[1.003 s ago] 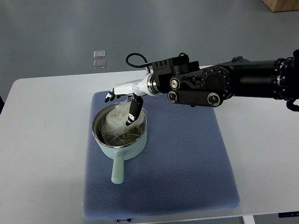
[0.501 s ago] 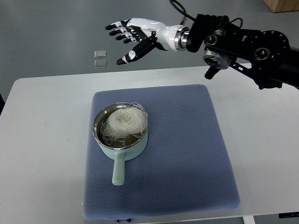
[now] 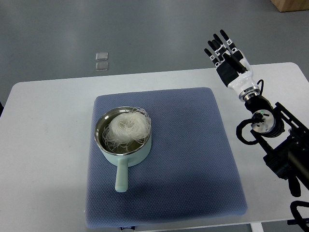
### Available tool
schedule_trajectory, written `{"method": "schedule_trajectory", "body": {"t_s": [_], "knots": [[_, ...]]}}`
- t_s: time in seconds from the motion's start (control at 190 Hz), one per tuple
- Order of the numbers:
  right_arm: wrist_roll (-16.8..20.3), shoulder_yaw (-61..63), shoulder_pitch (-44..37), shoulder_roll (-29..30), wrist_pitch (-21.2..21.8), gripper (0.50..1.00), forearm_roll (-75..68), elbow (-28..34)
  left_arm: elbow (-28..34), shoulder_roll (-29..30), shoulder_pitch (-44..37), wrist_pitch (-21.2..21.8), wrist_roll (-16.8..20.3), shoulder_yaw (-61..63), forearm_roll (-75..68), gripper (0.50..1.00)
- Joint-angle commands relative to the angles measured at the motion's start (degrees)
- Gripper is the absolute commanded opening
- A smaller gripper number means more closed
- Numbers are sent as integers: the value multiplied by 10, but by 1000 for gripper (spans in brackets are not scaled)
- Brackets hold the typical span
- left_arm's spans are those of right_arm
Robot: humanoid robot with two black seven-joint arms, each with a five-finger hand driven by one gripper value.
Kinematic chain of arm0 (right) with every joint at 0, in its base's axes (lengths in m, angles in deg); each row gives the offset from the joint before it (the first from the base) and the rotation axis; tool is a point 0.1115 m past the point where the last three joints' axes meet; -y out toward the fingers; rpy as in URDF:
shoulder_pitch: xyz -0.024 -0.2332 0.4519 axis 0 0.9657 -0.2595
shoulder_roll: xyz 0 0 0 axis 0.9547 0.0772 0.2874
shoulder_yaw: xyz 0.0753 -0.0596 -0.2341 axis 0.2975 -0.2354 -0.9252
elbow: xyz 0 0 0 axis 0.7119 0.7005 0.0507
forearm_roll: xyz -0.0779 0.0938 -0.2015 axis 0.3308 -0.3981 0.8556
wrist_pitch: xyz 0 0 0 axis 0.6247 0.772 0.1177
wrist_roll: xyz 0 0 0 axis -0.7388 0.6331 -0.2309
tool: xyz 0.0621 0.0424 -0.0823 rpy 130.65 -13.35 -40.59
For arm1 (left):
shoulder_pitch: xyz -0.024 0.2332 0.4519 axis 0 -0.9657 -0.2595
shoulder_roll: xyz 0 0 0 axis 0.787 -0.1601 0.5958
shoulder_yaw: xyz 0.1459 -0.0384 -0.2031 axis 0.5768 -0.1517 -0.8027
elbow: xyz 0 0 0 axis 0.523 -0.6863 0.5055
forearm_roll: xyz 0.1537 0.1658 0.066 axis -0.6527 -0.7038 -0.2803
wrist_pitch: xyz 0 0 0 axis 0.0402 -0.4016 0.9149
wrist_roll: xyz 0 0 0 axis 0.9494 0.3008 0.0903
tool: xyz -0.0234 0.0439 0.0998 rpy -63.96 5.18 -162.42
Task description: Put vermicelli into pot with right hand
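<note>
A bundle of white vermicelli [image 3: 127, 128] lies inside the pale green pot [image 3: 104, 151], which has a steel inside and a handle pointing toward the near edge. The pot stands on the left part of a blue mat [image 3: 193, 159]. My right hand [image 3: 225, 51] is far off to the upper right, over the table's back edge, its fingers straight and spread, holding nothing. Its black forearm runs down the right side of the picture. The left arm does not show.
The blue mat lies on a white table [image 3: 43, 145]. Two small clear squares [image 3: 102, 60] lie on the grey floor beyond the table's far edge. A brown box corner [image 3: 292, 5] shows at the top right.
My right hand let go of the vermicelli in the pot, rose away from it, and swung to the far right. The vermicelli now rests in the pot.
</note>
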Motion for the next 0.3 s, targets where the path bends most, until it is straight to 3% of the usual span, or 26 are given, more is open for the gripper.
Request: {"method": "schedule_trajectory", "body": {"t_s": [0.0, 0.296], "knots": [[-12, 0, 10, 6, 1, 921, 0, -1, 2, 0, 0, 1, 0, 0, 0, 1000], [-13, -1, 9, 6, 2, 921, 0, -1, -1, 0, 0, 1, 0, 0, 0, 1000]]}}
